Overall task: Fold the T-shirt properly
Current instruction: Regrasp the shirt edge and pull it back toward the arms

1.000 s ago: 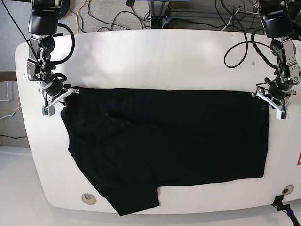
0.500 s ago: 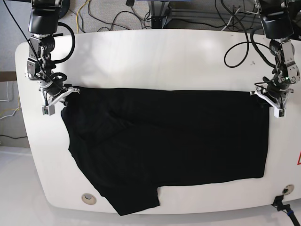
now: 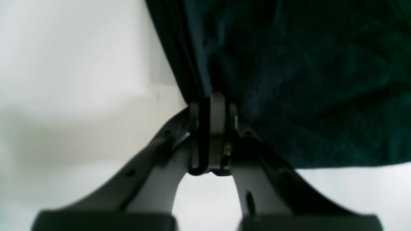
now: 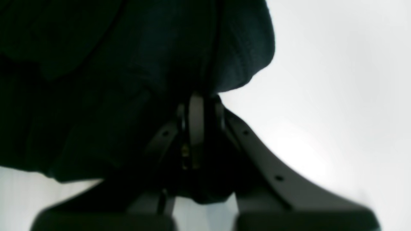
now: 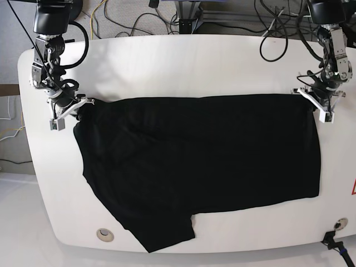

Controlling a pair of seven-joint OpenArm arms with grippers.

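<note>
I have one T-shirt, plain black side up, spread across the middle of the white tabletop. Its far edge now lies further from me than it did a second ago, and the cloth has been drawn tauter along that line. One sleeve trails toward the near left edge, so the shirt is not square yet.

Two arms are working. My left end effector, at the far right corner of the shirt, has gone from spread to pressed together in the last second. Its wrist view shows the fingers pinching the hem. My right end effector, at the far left corner, was already clamped and is unchanged; its wrist view shows cloth gathered between its fingers.

With both far corners gripped, I judge the shirt is ready to be lifted or dragged for the first fold.
</note>
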